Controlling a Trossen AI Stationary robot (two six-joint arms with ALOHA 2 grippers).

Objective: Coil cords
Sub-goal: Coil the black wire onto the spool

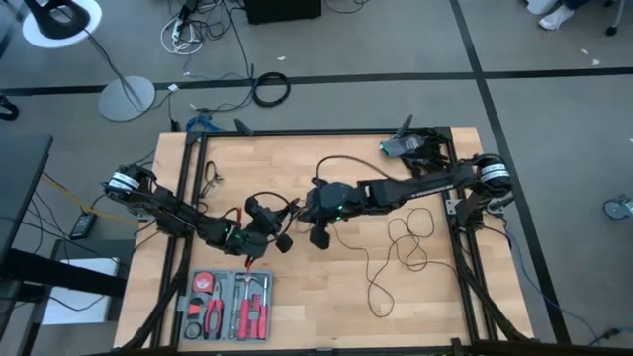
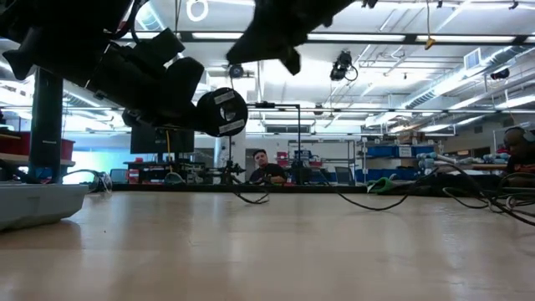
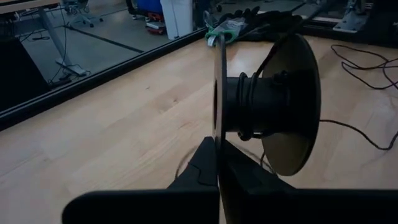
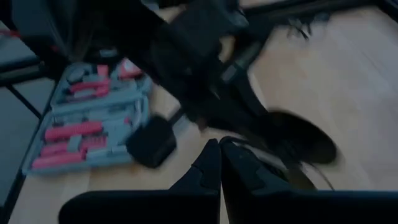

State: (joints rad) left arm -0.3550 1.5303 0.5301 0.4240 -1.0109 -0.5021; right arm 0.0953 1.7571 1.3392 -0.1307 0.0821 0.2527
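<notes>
A black spool (image 3: 267,102), two thin round discs on a hub with black cord wound on it, hangs above the table in my left gripper (image 3: 217,142); the low view shows the spool (image 2: 221,111) well clear of the wood. The cord's loose loops (image 1: 406,237) lie on the table's right half. My right gripper (image 4: 219,146) is shut and hovers close beside the spool (image 4: 298,140), on its right in the high view. That view shows my left gripper (image 1: 255,225) and my right gripper (image 1: 302,213) near the table's middle. My left gripper pinches the rim of the spool's near disc (image 3: 217,134) between its two fingers, the disc standing edge-on to them. The fingers come nearly level from the table's near left. The spool is lifted clear, its axis about level. Whether my right gripper touches the cord I cannot tell.
An open tool kit (image 1: 229,302) with red-handled tools lies at the table's near left. A green-tagged bundle (image 1: 396,148) sits at the far right by the black frame (image 1: 316,132). Bare wood lies in the near middle.
</notes>
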